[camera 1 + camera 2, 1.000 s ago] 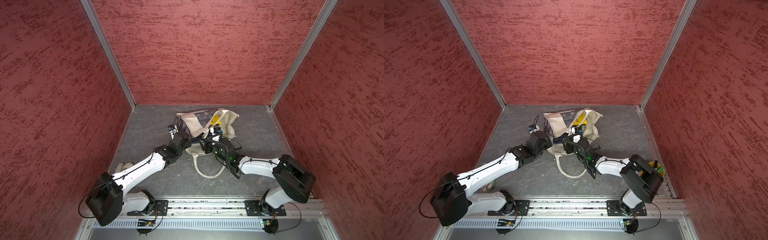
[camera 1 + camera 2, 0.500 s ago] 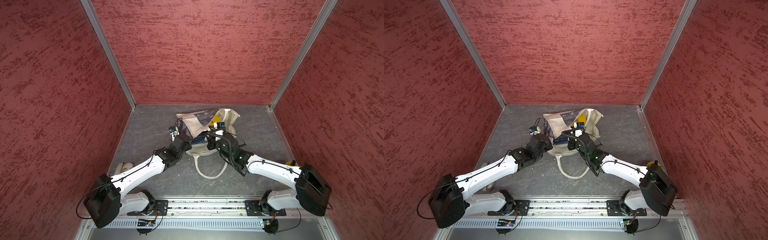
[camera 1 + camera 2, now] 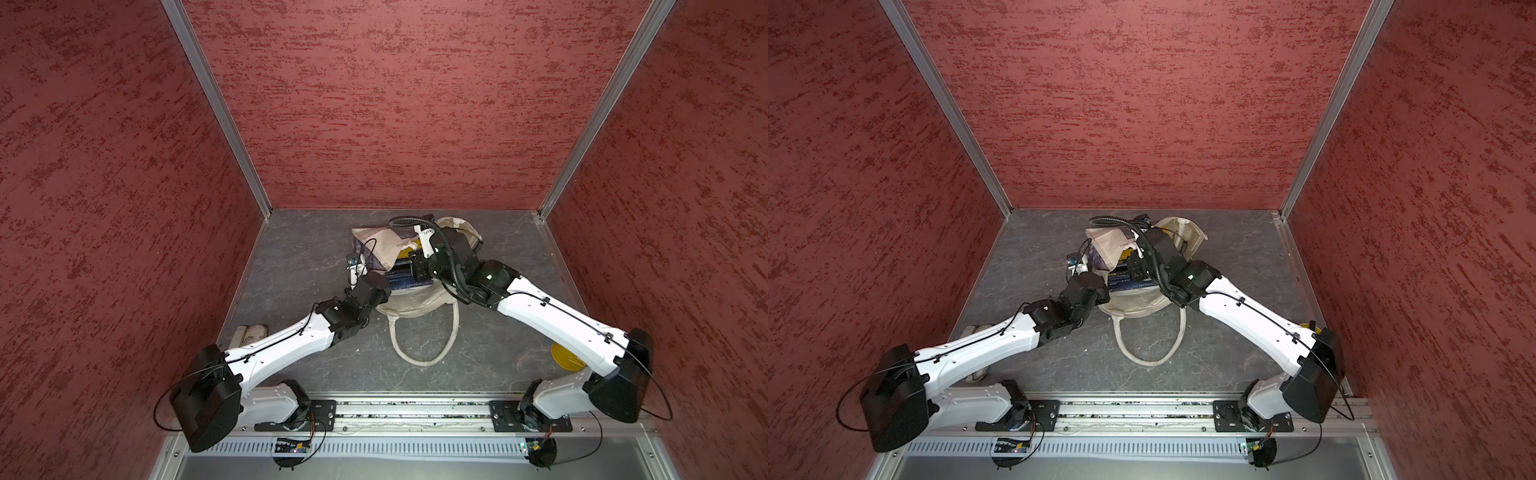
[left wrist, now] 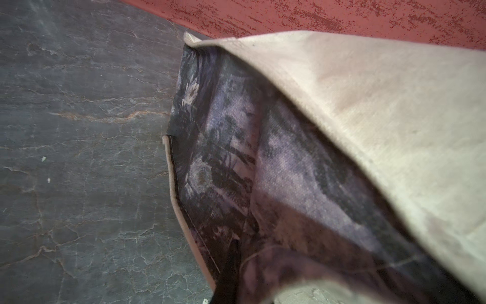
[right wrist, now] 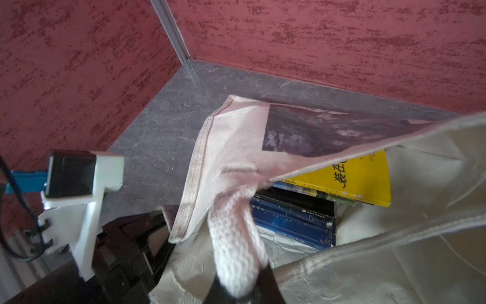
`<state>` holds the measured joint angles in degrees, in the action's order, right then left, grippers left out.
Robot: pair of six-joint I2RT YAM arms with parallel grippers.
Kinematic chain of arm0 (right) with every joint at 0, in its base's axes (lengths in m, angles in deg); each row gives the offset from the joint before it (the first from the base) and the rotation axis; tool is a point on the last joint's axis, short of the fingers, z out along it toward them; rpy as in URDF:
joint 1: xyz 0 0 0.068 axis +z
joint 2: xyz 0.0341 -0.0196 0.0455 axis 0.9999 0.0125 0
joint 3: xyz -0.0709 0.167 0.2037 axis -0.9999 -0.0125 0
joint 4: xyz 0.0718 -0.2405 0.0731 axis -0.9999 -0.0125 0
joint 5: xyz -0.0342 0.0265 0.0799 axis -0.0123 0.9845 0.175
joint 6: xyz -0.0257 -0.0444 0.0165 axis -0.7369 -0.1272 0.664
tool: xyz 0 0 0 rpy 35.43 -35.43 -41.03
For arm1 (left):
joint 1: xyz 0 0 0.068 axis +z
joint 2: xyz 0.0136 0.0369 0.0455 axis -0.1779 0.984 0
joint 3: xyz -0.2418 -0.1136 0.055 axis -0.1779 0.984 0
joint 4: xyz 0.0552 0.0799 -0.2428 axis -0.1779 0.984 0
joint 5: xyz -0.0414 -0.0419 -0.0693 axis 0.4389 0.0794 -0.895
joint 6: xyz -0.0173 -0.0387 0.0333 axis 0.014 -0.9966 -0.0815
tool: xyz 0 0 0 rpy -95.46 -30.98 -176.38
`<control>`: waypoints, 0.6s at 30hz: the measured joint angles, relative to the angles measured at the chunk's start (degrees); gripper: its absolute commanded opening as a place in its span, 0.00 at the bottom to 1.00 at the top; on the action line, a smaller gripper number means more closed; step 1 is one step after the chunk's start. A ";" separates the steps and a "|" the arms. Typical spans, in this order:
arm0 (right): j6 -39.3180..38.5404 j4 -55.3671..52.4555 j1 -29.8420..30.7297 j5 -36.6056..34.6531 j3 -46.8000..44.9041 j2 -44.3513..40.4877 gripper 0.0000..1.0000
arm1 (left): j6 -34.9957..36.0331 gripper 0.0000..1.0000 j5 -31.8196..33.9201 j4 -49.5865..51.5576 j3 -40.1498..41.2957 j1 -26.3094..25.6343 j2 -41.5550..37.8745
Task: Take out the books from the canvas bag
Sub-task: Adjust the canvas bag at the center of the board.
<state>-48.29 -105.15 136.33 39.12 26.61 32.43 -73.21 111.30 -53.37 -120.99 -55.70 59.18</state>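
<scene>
The canvas bag (image 3: 415, 302) lies at the centre of the grey floor (image 3: 303, 257), toward the back wall in both top views, with its mouth facing the rail at the lower edge. The left gripper (image 4: 227, 285) is pinched tight on the bag's upper panel near a corner. The dark printed fabric bunches into it at the bottom of the left wrist view, and the panel stands lifted like a flap.

The right gripper (image 5: 240, 290) is clamped on a woven cream handle (image 5: 234, 237), which is bunched into a folded loop at its jaws at the bottom centre of the right wrist view. Under the raised panel the books show inside the bag, right of centre in that view — a yellow book (image 5: 349, 181) resting over a stack of dark navy books (image 5: 294, 218).

The second handle loop (image 3: 424, 353) lies slack on the floor below the bag in a top view. A yellow round object (image 3: 567, 357) sits at lower right, partly hidden behind the right arm.
</scene>
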 measured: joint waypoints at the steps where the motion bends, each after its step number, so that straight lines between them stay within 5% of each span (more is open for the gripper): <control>1: -0.24 -1.40 -0.02 0.61 1.16 0.37 0.00 | 0.31 0.00 0.20 -0.07 0.00 -0.02 0.00; 8: -1.57 -6.60 -0.39 3.82 4.83 1.22 0.01 | 1.27 0.00 1.42 -0.68 0.33 -0.20 -0.07; 13: -1.44 -2.51 -0.55 5.88 -1.03 -1.29 0.35 | 1.11 0.00 1.53 -0.35 0.46 -0.17 -0.07; 15: -0.66 1.27 -0.55 6.82 -5.66 -3.82 0.40 | 0.76 0.00 1.51 0.28 0.46 -0.02 -0.07; 18: -0.39 7.30 -0.57 7.17 -12.50 -8.00 0.65 | 0.11 0.00 1.42 1.40 0.46 0.07 -0.07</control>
<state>-48.68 -97.85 135.76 46.29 14.11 24.43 -73.10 112.72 -51.97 -120.53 -55.64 59.11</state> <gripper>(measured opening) 0.521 0.064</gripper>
